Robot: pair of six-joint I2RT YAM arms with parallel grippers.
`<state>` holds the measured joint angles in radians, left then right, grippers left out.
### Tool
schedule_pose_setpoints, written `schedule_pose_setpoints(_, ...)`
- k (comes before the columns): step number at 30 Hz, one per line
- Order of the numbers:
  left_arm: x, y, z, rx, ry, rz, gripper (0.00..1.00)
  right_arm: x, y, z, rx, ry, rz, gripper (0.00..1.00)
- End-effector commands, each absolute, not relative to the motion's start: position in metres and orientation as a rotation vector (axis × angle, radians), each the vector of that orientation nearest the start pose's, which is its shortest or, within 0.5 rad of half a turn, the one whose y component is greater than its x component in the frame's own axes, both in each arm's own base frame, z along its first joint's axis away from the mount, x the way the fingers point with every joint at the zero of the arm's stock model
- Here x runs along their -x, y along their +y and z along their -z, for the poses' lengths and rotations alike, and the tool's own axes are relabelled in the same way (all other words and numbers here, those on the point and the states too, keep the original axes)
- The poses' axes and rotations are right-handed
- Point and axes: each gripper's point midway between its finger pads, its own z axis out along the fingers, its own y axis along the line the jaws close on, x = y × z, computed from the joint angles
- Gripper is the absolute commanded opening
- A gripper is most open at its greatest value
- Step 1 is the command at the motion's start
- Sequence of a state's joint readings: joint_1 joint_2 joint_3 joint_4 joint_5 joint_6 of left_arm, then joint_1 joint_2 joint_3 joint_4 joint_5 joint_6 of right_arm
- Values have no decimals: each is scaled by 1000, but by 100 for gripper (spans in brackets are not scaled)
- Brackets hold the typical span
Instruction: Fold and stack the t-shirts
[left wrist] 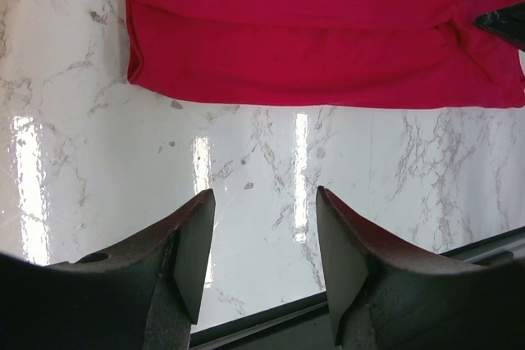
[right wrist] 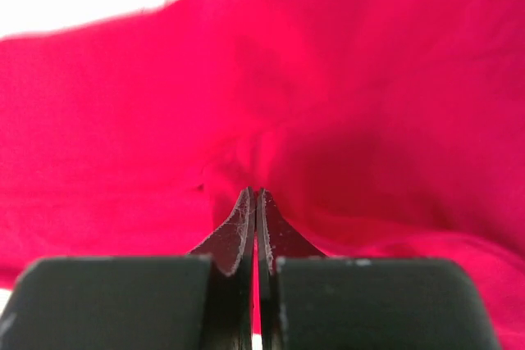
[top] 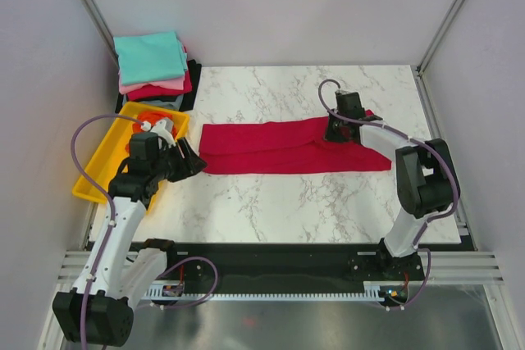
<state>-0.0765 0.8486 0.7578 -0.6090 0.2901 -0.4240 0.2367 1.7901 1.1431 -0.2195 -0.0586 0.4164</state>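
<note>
A crimson red t-shirt (top: pixel 279 149) lies on the marble table as a long folded strip; it also shows in the left wrist view (left wrist: pixel 312 38) and fills the right wrist view (right wrist: pixel 369 104). My right gripper (top: pixel 335 131) (right wrist: pixel 256 196) is shut on the crimson shirt near its upper right part. My left gripper (top: pixel 195 161) (left wrist: pixel 264 202) is open and empty just left of the strip's left end, above bare table. A bright orange shirt (top: pixel 141 115) lies in the yellow tray. A stack of folded shirts (top: pixel 152 67), teal on top, sits at the back left.
The yellow plastic tray (top: pixel 97 171) stands at the left table edge, under my left arm. Walls enclose the table at the back and sides. A black rail (top: pixel 271 256) runs along the near edge.
</note>
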Motion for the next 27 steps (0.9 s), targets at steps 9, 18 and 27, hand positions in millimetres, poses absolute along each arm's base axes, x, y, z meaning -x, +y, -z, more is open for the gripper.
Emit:
schedule_pose_setpoints(9, -245, -89, -174, 176, 2258, 603, 60, -358, 164, -54, -111, 2537, -360, 26)
schedule_pose_setpoints(18, -245, -89, -176, 173, 2251, 602, 60, -351, 174, -101, -60, 2460, -354, 57)
schedule_pose_setpoints(27, -245, -88, -175, 175, 2252, 601, 60, -390, 110, -100, -187, 2440, -165, 42)
